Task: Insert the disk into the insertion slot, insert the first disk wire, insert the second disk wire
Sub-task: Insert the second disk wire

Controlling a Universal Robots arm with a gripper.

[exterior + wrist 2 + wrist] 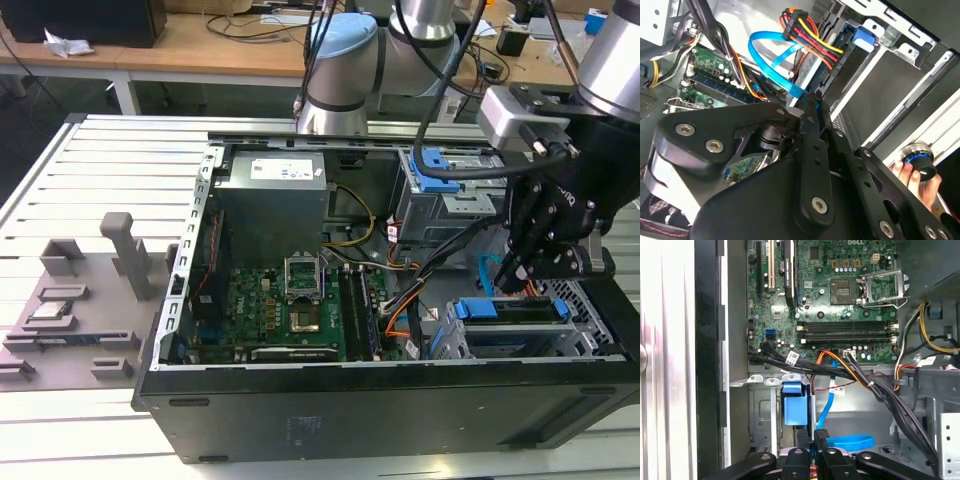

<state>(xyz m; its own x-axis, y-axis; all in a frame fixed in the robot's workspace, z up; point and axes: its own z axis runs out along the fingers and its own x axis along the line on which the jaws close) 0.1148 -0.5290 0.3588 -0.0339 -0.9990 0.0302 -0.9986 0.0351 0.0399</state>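
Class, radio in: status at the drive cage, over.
Gripper low at silver perforated drive cage. Blue-framed silver disk seated inside. Blue flat cable at gripper tip; black wire bundle nearby.

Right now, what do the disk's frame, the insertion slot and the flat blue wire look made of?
Disk's blue frame: likely moulded plastic, smooth and evenly coloured. Insertion slot: bare silver sheet metal, perforated with folded edges, probably steel. Flat blue wire: flexible plastic-sheathed ribbon, slightly glossy, curling in a loop.
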